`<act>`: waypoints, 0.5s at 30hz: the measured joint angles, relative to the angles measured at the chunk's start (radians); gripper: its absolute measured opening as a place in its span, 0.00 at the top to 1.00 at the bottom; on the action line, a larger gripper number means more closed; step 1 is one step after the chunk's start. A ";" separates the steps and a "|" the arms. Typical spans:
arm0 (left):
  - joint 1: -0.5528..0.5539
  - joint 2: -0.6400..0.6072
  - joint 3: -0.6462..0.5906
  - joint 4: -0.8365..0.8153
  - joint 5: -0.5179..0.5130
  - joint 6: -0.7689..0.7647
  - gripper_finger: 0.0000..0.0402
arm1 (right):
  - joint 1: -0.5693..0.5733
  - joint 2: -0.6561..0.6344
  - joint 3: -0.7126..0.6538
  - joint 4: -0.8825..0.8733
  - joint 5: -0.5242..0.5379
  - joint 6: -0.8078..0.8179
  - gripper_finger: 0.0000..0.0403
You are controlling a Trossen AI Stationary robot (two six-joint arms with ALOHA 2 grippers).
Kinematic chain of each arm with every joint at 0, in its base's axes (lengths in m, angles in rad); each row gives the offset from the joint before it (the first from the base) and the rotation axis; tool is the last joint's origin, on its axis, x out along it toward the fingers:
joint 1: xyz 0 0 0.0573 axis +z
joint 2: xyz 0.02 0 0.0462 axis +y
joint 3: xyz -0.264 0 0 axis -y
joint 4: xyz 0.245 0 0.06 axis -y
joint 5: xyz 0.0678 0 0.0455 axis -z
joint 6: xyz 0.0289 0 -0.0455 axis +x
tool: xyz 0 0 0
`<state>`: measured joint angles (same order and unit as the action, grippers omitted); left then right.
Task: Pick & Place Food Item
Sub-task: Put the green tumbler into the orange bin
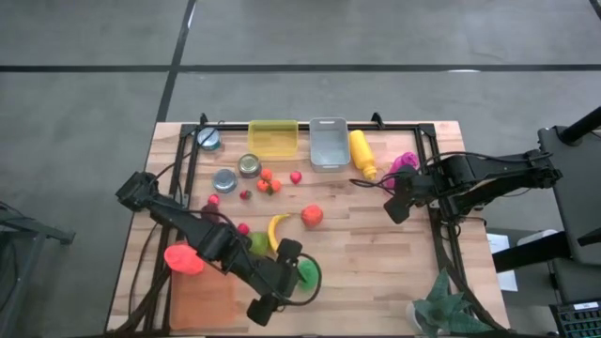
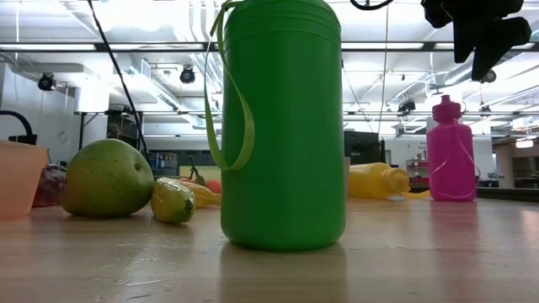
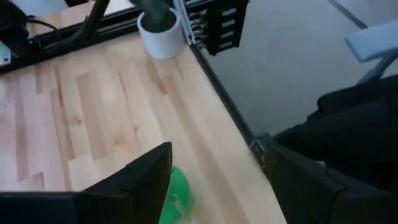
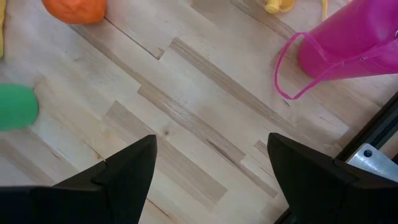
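Yellow banana [image 1: 278, 230] lying flat, curved, long axis near-far across table

Both arms matte black, boxy links w/ rounded joint housings. Left arm [image 1: 202, 239], lower left of high view: chunky segments, thin black cable looping beside the links, wrist block ending in left gripper [image 1: 266, 310], lower centre. Right arm [image 1: 488, 174], right edge of high view: same black finish, slimmer link, cable loops near the wrist; right gripper [image 1: 398, 208] squared-off. Wrist views: fingers [image 4: 127, 171] are flat black wedges w/ angled inner faces, smooth, no markings seen; same shape on the left fingers [image 3: 146, 177]. Low view: black silhouette only, upper right.
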<state>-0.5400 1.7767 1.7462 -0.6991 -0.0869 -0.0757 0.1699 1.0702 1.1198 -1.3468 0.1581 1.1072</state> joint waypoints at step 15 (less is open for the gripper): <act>0.065 0.001 -0.083 0.025 -0.059 -0.131 0.36 | 0.000 0.000 0.000 0.000 0.000 0.000 0.25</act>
<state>-0.4748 1.7775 1.6634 -0.6742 -0.1459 -0.2065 0.1699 1.0702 1.1198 -1.3464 0.1585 1.1069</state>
